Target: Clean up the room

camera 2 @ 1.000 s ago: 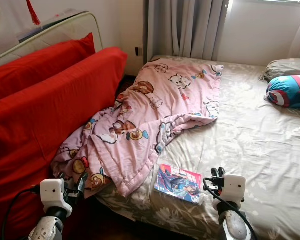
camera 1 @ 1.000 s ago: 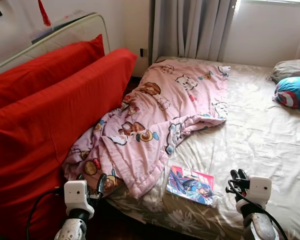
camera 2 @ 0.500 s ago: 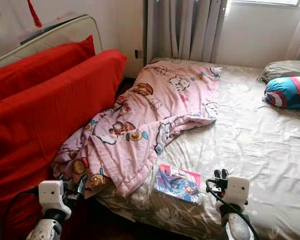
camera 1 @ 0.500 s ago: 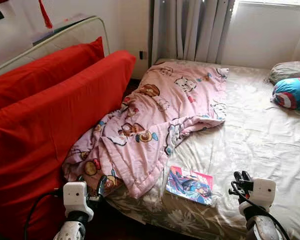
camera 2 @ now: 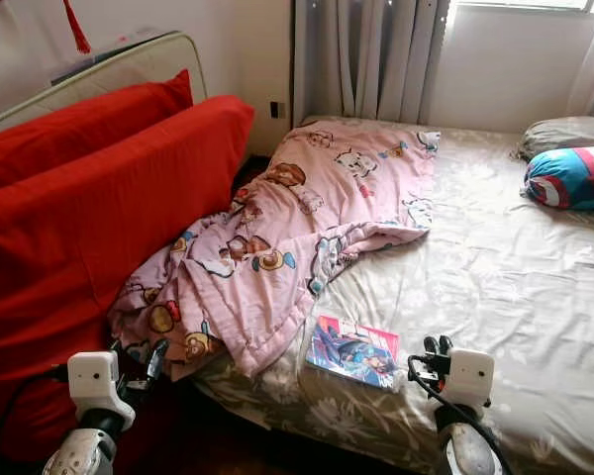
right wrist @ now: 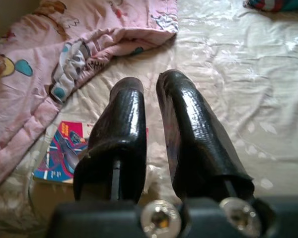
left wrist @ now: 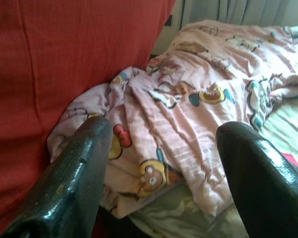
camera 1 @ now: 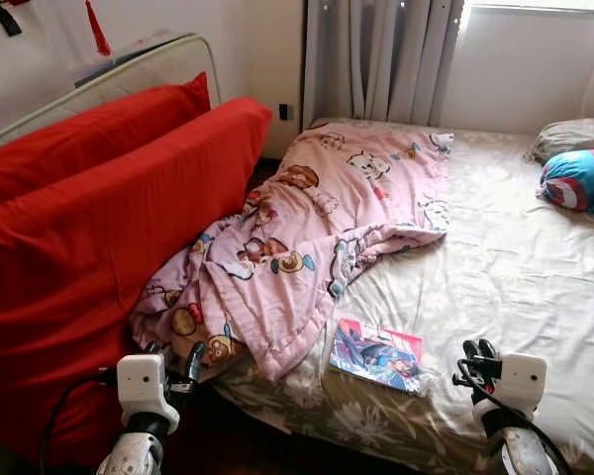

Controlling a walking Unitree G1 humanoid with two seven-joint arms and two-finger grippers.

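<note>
A pink cartoon-print blanket (camera 1: 317, 233) lies crumpled along the bed's left side, its lower end hanging over the edge by the red cushions. A colourful comic book (camera 1: 378, 353) rests flat on the floral sheet (camera 1: 495, 257) just right of the blanket's tip. My left gripper (camera 1: 174, 356) hovers low in front of the hanging blanket end, fingers (left wrist: 74, 173) spread open with nothing between them. My right gripper (camera 1: 477, 352) is above the bed's near edge, right of the book, its fingers (right wrist: 124, 129) shut on nothing.
Two big red cushions (camera 1: 89, 237) lean upright along the bed's left side against a padded headboard (camera 1: 129, 69). A blue-and-red round pillow (camera 1: 577, 180) and a grey pillow (camera 1: 574, 134) lie at the far right. Grey curtains (camera 1: 381, 59) hang behind the bed. Dark floor (camera 1: 267, 450) shows below.
The whole view has shifted slightly, so the camera moved a little. Both grippers sit at about the same height in the picture as before; their fingers hold the same pose. Blanket and book lie as before.
</note>
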